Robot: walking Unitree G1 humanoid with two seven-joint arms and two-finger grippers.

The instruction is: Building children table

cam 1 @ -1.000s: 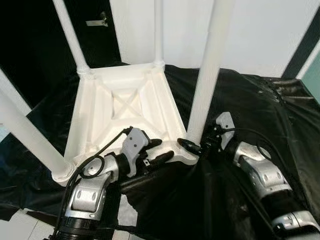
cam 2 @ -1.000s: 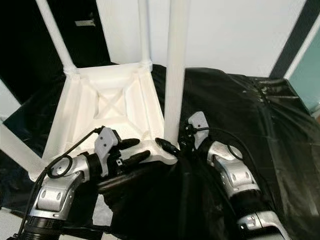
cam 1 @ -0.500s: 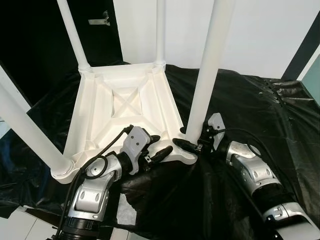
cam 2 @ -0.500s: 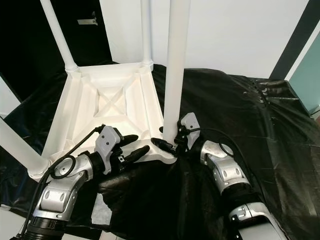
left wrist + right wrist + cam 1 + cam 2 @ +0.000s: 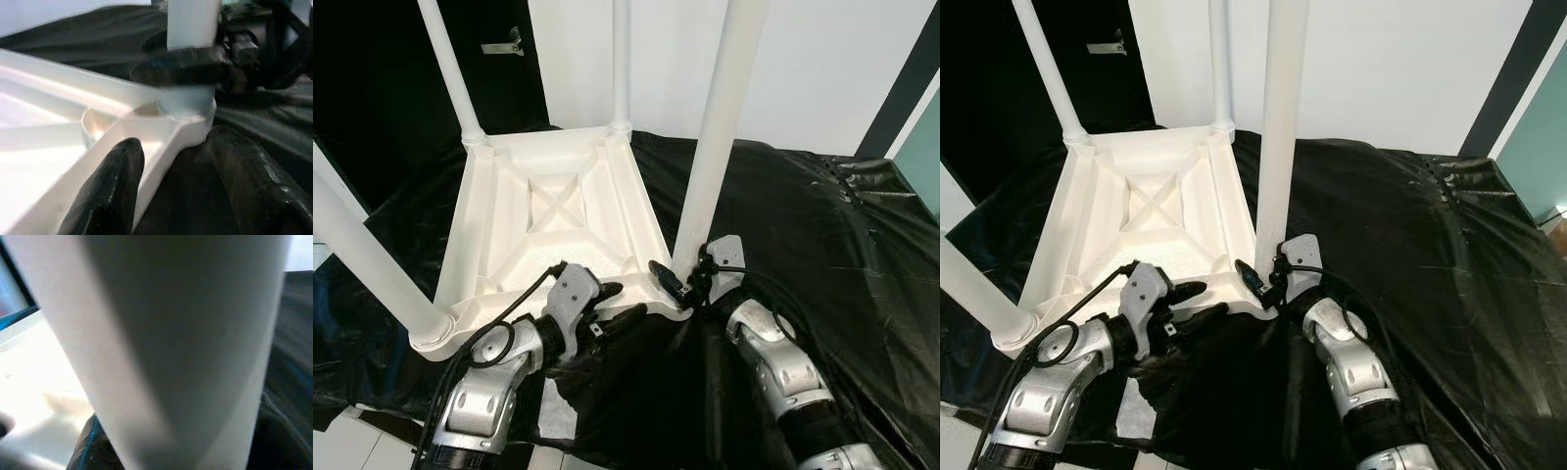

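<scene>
The white children's table point(image 5: 558, 201) lies upside down on a black sheet, its four legs pointing up. My right gripper point(image 5: 680, 279) is shut on the near right leg point(image 5: 715, 147) at its base, with one black finger curling round the front. That leg point(image 5: 186, 333) looms close in the right wrist view. My left gripper point(image 5: 619, 302) is open astride the table's near rim point(image 5: 166, 142) beside that corner. One of its fingers point(image 5: 110, 191) lies over the white inside, the other point(image 5: 259, 181) outside on the sheet.
The black plastic sheet point(image 5: 803, 215) covers the surface and spreads far to the right. Three more legs point(image 5: 450, 69) point(image 5: 622, 59) point(image 5: 362, 259) stand up at the other corners. A white wall point(image 5: 822, 59) is behind and a dark doorway point(image 5: 372, 98) at the left.
My right arm has swung in towards the leg, its wrist now close against the leg's base. The left gripper has stayed at the rim. The view has shifted slightly.
</scene>
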